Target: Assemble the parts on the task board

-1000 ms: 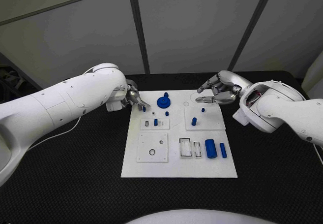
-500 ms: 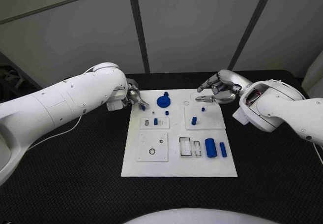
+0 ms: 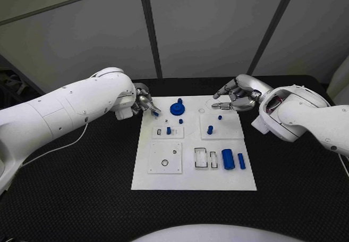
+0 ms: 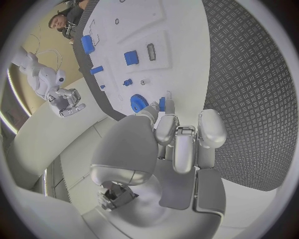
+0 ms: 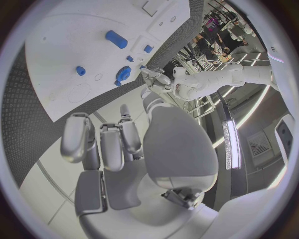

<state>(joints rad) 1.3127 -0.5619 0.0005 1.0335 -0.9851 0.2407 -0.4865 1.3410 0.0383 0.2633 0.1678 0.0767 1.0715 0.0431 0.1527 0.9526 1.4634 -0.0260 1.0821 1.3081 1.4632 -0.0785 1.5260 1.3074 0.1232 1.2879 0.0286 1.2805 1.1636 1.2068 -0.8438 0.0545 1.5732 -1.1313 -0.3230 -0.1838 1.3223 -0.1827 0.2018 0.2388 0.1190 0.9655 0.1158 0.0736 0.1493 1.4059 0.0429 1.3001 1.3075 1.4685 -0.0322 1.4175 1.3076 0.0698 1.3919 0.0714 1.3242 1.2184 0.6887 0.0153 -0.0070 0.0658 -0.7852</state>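
task board (image 3: 193, 179) mid-table (image 3: 70, 210); parts (image 3: 227, 158) on board.

My arms are smooth white shells, thick and rounded. A thin pale cable (image 3: 64, 146) trails from my left arm (image 3: 59, 111). Both hands, left hand (image 3: 143, 104) and right hand (image 3: 236, 96), are silver metal with jointed fingers.

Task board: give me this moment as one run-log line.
left robot hand: pinching small blue peg at task board far-left corner | right robot hand: empty, over far-right edge | blue gear: on board
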